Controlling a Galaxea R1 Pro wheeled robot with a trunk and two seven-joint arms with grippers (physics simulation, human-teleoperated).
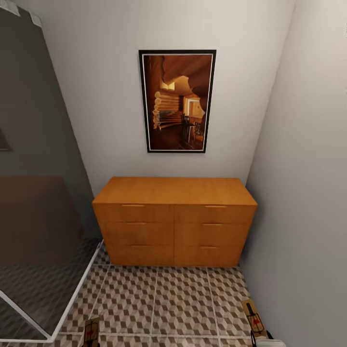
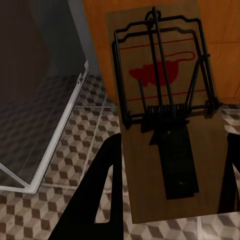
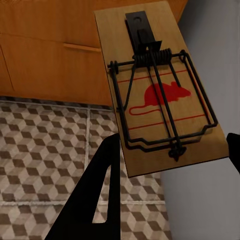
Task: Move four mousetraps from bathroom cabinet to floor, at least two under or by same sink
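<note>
Between the black fingers of my left gripper (image 2: 167, 200) lies a mousetrap (image 2: 165, 100), a brown board with dark wire and a red mouse mark; the gripper is shut on it. My right gripper (image 3: 170, 175) is shut on a second mousetrap (image 3: 160, 95). Both traps show low in the head view, the left one (image 1: 91, 331) and the right one (image 1: 254, 318), held above the cube-patterned bathroom floor (image 1: 159, 299). The orange wooden cabinet (image 1: 174, 221) stands ahead against the wall, all drawers closed. The bathroom sink is out of view.
A glass partition with a white frame (image 1: 43, 231) runs along the left. A grey wall (image 1: 308, 217) closes the right side. A framed picture (image 1: 177, 101) hangs above the cabinet. Open tiles lie between me and the cabinet.
</note>
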